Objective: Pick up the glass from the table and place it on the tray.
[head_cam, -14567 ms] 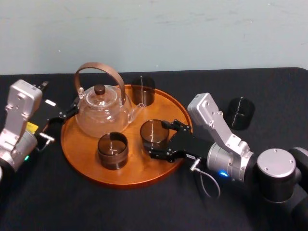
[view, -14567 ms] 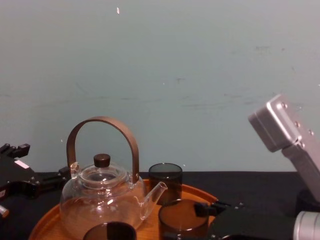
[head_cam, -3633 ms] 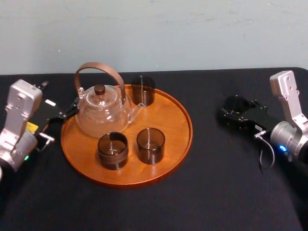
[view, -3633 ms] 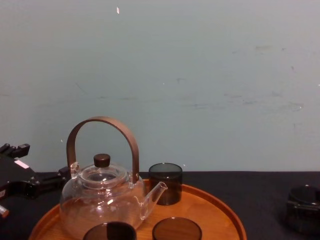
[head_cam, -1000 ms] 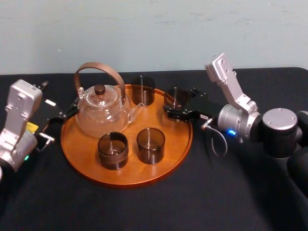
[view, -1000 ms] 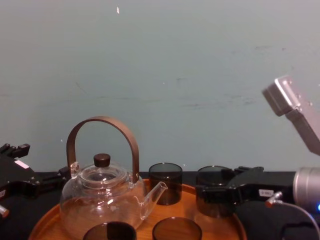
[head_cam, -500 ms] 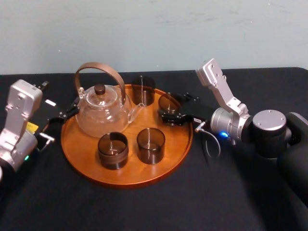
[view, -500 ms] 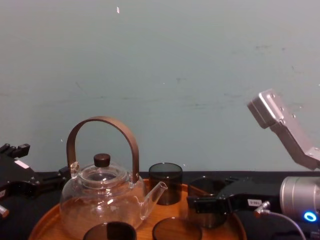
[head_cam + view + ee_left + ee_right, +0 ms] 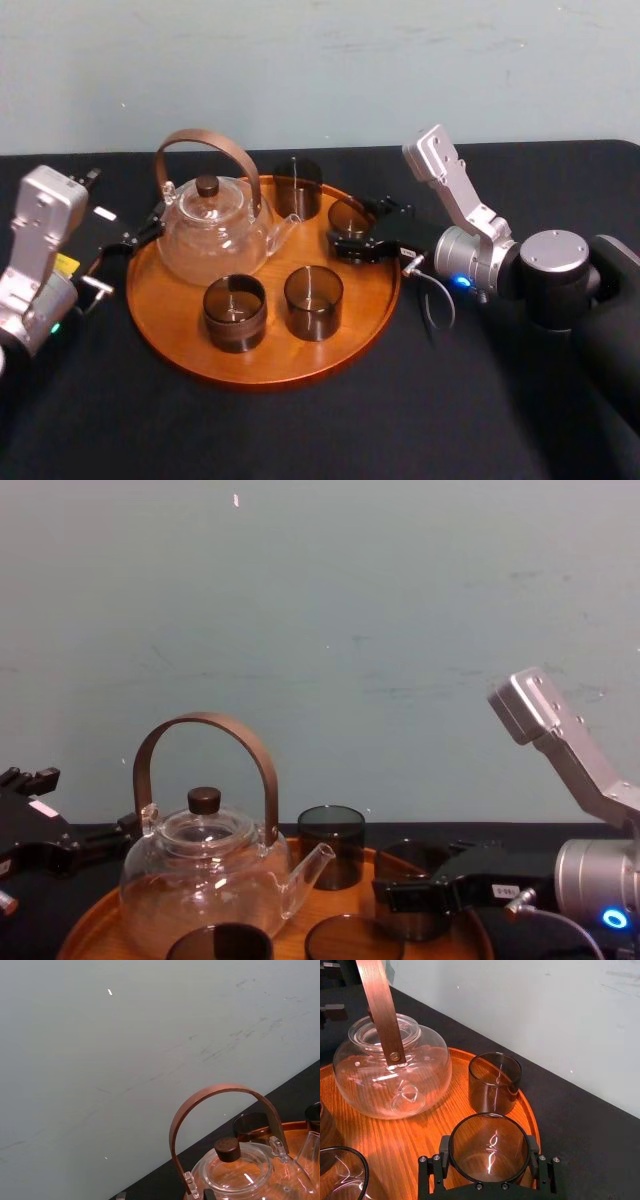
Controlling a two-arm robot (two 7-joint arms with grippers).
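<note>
At far left, your left tool sits parked beside the large round orange-brown wooden tray. Rightward, your right tool is clamped on the smoky cylindrical glass, just inside the tray's rim.

1. A clear glass teapot with a tall arched brown handle fills the left rear of the round orange-brown wooden tray
2. The front-left smoky glass and front-middle smoky glass crowd the front; the rear smoky glass stands by the spout
3. The right gripper, clamped round the held smoky glass, bars the right rear
4. The black table in front lies open
</note>
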